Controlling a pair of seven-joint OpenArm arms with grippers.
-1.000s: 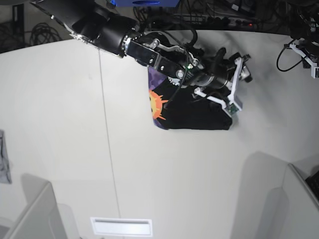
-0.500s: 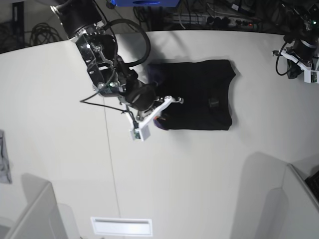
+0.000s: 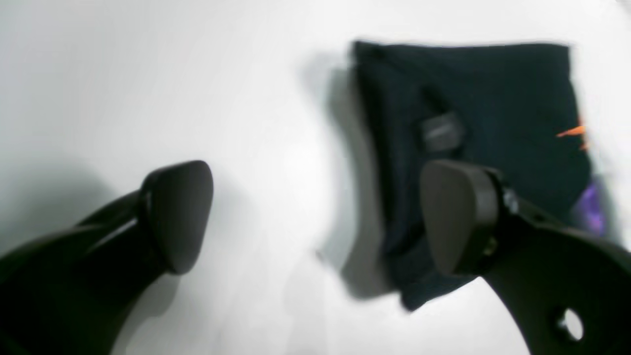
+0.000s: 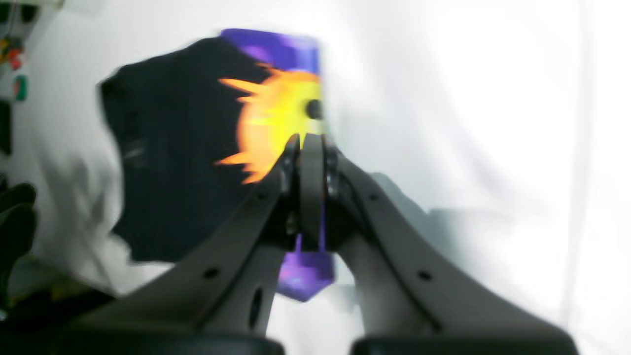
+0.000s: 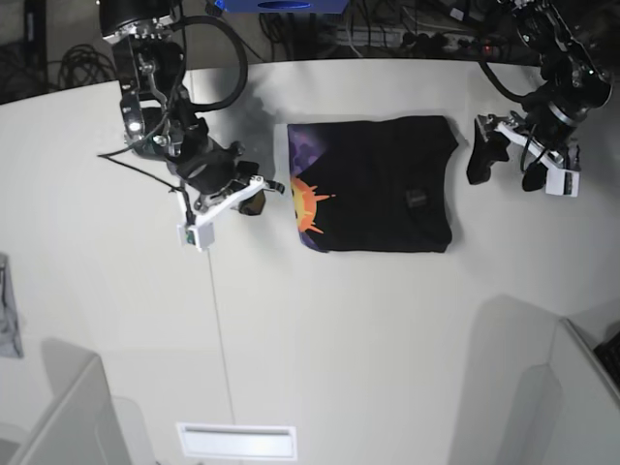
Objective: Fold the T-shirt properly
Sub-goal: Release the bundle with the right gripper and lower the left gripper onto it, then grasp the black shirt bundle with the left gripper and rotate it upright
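The T-shirt (image 5: 378, 189) lies folded into a flat black rectangle on the white table (image 5: 339, 339), with the orange sun and purple print showing along its left edge. In the right wrist view the T-shirt (image 4: 172, 148) is blurred. My right gripper (image 5: 256, 200) (image 4: 308, 145) is shut just left of that edge, a small gap away from the cloth, holding nothing. My left gripper (image 5: 504, 163) (image 3: 318, 217) hovers open to the right of the T-shirt (image 3: 473, 108), near its collar side, not touching it.
A small grey cloth scrap (image 5: 8, 320) lies at the table's left edge. Grey panels stand at the front left (image 5: 68, 417) and front right (image 5: 542, 387), with a white slot (image 5: 235, 441) between them. Cables and gear (image 5: 407, 34) line the back edge.
My right arm has pulled back leftward off the shirt, uncovering the sun print, and its gripper has shut. My left arm has come in toward the shirt's right side and opened its gripper.
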